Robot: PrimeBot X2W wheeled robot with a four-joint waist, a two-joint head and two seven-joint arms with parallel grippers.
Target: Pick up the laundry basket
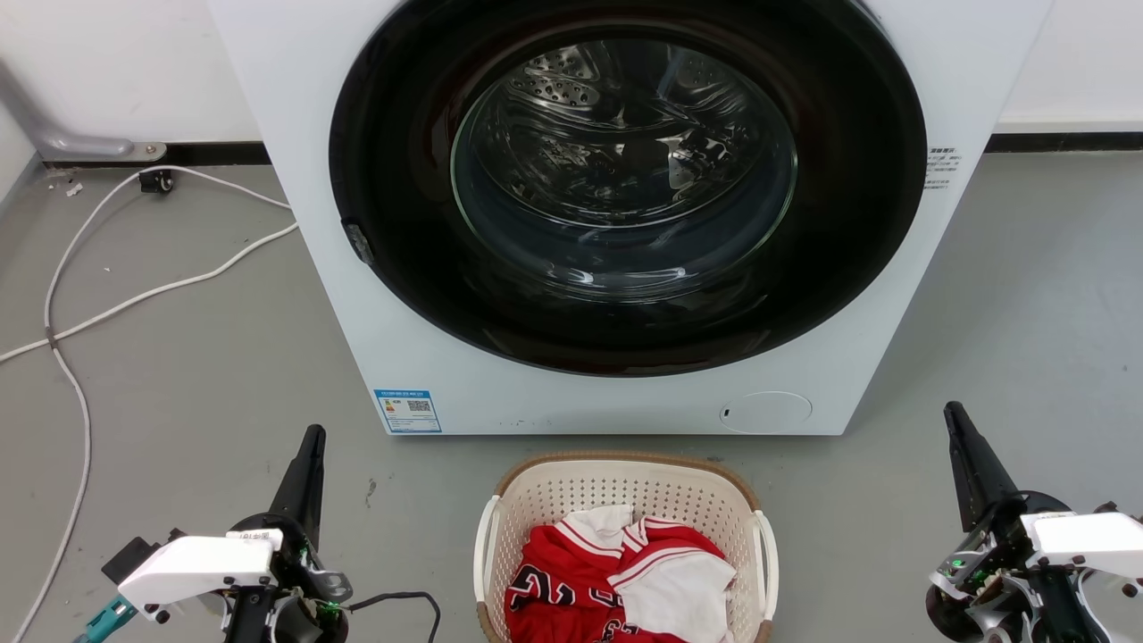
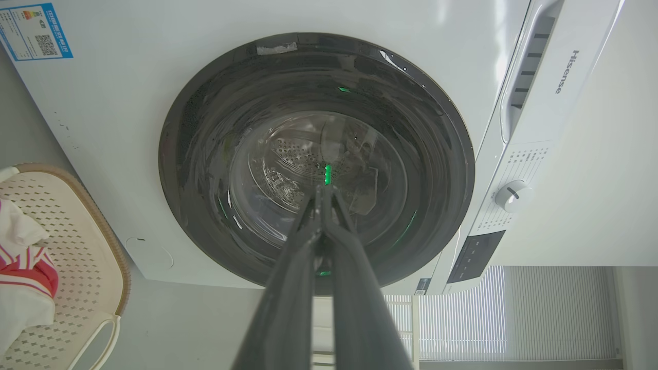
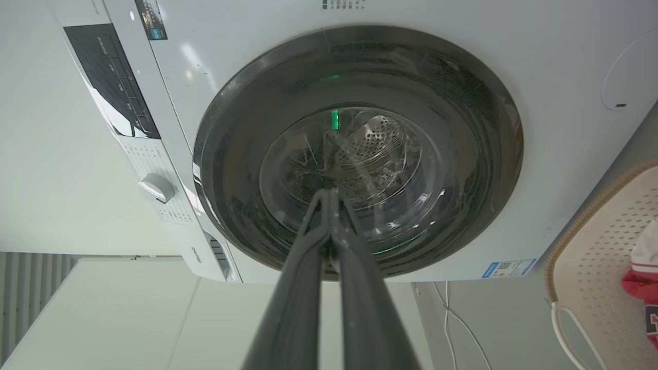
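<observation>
Laundry basket (image 1: 571, 489) upright before washing machine (image 1: 295, 179), handles left and right; long axis unclear. Flanking: left gripper (image 1: 313, 432), right gripper (image 1: 952, 410), both clenched, empty.

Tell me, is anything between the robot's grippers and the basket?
Nothing visible. Bare floor separates the laundry basket from the left gripper and the right gripper, both shut, out to its sides. A thin black cable lies low by the left one.
</observation>
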